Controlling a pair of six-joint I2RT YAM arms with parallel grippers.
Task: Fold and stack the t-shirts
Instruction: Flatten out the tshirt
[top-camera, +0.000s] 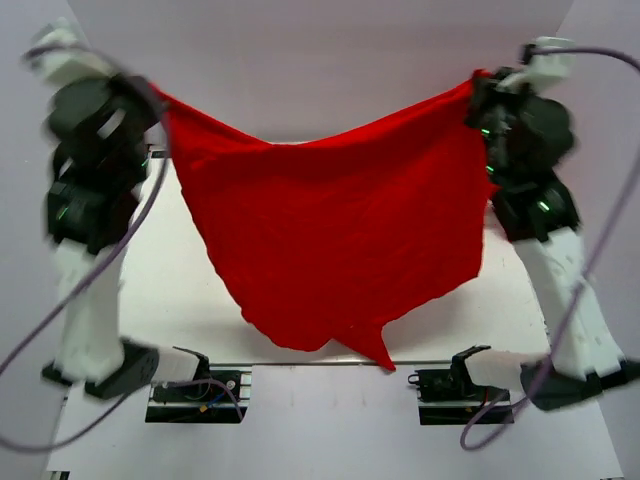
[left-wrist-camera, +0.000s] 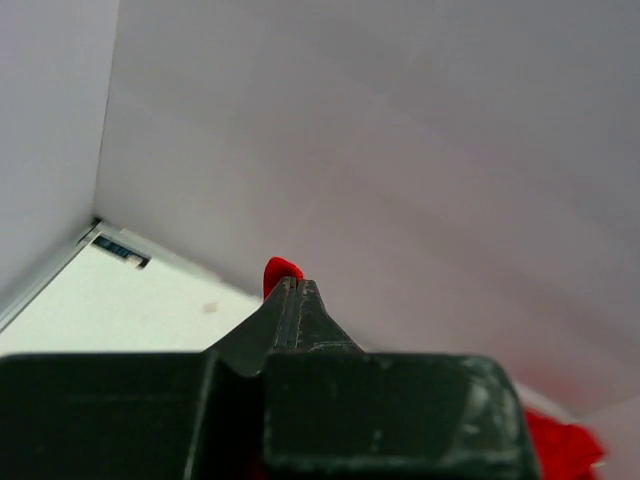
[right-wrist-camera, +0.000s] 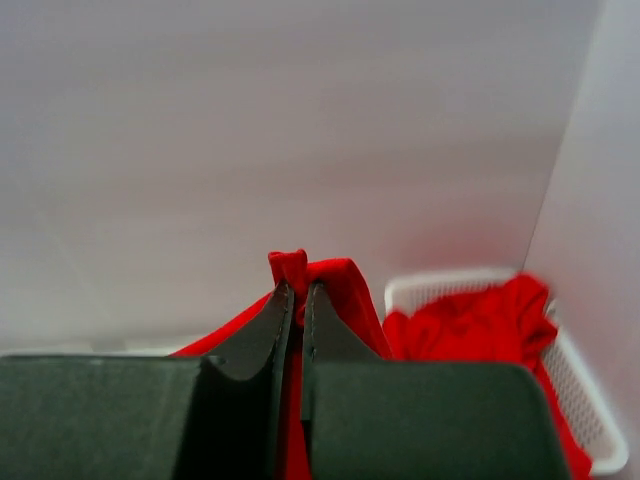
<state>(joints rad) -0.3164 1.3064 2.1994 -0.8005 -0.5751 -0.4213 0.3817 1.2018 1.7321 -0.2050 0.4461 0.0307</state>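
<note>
top view: t-shirt (top-camera: 330, 230) hangs spread between left end effector (top-camera: 155, 100) and right end effector (top-camera: 478, 85), with a top corner pinched in each; white bench (top-camera: 300, 430) below.
left wrist: fingers pressed together on a red corner; pale walls (left-wrist-camera: 400, 150) behind.
right wrist: fingers pinching a red corner; white basket (right-wrist-camera: 590, 400) at the far right holds a red heap (right-wrist-camera: 470, 320).

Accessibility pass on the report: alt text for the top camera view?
A red t-shirt hangs spread in the air, the left gripper and the right gripper each shut on an upper corner. It droops over a white table.
</note>
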